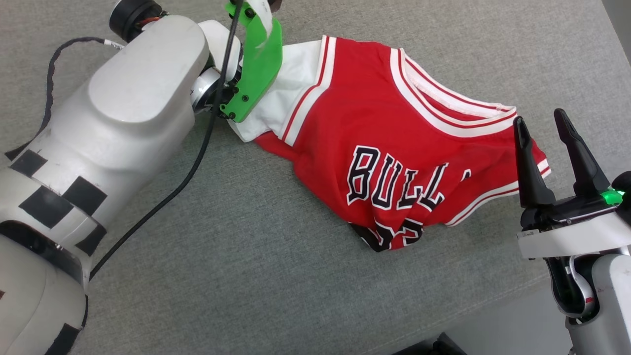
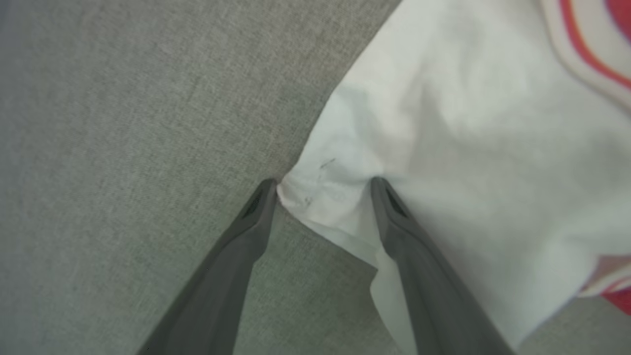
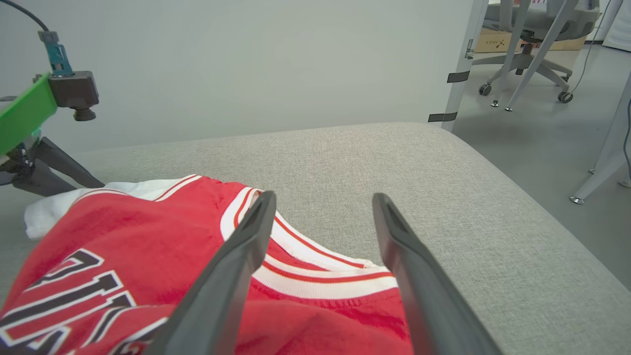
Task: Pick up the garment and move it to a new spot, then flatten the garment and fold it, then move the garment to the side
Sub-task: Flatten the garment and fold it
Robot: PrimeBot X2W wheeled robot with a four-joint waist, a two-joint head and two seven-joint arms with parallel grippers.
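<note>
Shirt [image 1: 389, 162] lies rumpled mid-surface, front up, lettering showing, hem and number rolled under at 6 o'clock. Left gripper [image 2: 323, 181] is at the shirt's 10 o'clock, jaws spread and empty, tips straddling and touching the corner of the white sleeve [image 2: 443, 148]. Right gripper [image 1: 539, 115] is at 3 o'clock, jaws spread and empty, over the shirt's edge. Step looks like the flattening: pinch the sleeve corner through both layers, drop the right lower before closing, lift both together. Grey padded surface [image 1: 246, 256] has a coarse weave that may drag the cloth. Room: pale wall [image 3: 246, 49] at 12 o'clock, office chair [image 3: 530, 24] at 2 o'clock, bare floor [image 3: 542, 128].
</note>
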